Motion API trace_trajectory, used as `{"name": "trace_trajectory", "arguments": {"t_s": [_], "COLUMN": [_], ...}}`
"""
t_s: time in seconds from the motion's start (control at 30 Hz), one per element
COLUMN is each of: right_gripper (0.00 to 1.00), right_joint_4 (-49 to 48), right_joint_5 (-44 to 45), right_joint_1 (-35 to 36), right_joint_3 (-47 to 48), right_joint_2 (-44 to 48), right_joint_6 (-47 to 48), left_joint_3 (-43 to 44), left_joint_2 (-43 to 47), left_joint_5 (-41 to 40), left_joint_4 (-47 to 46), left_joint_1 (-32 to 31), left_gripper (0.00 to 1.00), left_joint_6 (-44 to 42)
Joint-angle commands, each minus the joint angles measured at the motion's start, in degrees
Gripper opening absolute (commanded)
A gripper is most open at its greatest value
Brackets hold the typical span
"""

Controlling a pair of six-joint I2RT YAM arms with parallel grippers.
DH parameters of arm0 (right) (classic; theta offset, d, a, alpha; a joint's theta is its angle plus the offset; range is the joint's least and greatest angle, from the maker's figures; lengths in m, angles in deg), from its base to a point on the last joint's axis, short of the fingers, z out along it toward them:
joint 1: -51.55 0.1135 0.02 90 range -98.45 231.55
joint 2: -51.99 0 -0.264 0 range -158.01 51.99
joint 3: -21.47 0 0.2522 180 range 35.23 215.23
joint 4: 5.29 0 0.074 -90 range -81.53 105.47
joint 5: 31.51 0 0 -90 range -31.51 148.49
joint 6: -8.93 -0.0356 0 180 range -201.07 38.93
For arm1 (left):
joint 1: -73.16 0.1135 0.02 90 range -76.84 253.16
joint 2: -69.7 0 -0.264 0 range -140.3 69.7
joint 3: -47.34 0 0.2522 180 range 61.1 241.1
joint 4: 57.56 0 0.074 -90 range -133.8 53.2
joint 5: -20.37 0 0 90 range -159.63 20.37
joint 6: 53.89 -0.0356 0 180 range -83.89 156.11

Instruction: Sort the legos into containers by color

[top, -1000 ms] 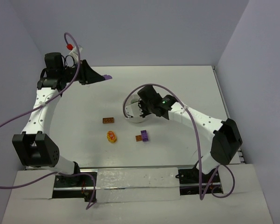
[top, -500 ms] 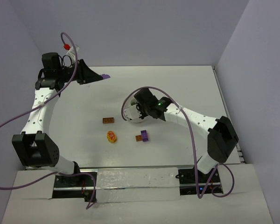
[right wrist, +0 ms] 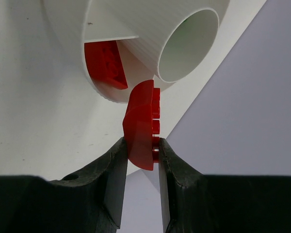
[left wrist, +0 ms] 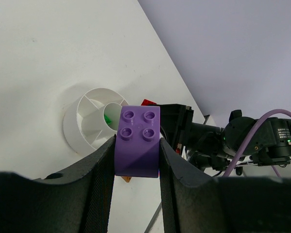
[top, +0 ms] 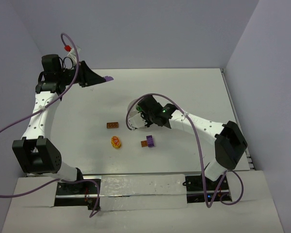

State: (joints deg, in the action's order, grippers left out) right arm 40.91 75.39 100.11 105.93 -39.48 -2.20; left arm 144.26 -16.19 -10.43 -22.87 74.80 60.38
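My left gripper (top: 105, 79) is shut on a purple lego (top: 109, 78), held high at the far left; it fills the fingers in the left wrist view (left wrist: 137, 141). My right gripper (top: 138, 118) is shut on a red lego (right wrist: 141, 125), held on edge just over the rim of the white dish (top: 132, 121). In the right wrist view, the dish (right wrist: 136, 19) holds another red lego (right wrist: 105, 63) in one wedge beside the round centre well (right wrist: 189, 46). The left wrist view shows a green lego (left wrist: 108, 118) in the dish (left wrist: 82, 127).
On the table lie a brown-orange lego (top: 113, 125), a round yellow-and-red one (top: 116, 142), a purple one (top: 150, 141) and a small brown-orange one (top: 144, 143) touching it. The right arm (top: 203, 124) covers most of the dish. Walls stand behind and at both sides.
My right gripper has barely moved and still holds the red lego over the dish. The left arm has barely moved.
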Motion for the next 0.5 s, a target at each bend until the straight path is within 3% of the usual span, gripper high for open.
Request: {"name": "trace_trajectory", "arguments": {"t_s": [0.0, 0.3, 0.47], "right_gripper": [0.04, 0.1, 0.38], "right_joint_4": [-1.5, -2.4, -2.8], "right_joint_5": [1.2, 1.8, 1.9], "right_joint_1": [0.6, 1.2, 1.4], "right_joint_3": [-0.4, -1.1, -1.4], "right_joint_2": [-0.9, -1.6, -1.6], "right_joint_6": [3.2, 3.9, 4.1], "left_joint_3": [0.1, 0.1, -0.5], "left_joint_2": [0.8, 0.7, 0.6], "left_joint_5": [2.0, 2.2, 2.5], "left_joint_4": [-2.9, -2.9, -3.3], "left_joint_1": [0.7, 1.1, 1.1], "left_gripper": [0.0, 0.0, 0.0], "left_joint_6": [0.8, 0.8, 1.1]}}
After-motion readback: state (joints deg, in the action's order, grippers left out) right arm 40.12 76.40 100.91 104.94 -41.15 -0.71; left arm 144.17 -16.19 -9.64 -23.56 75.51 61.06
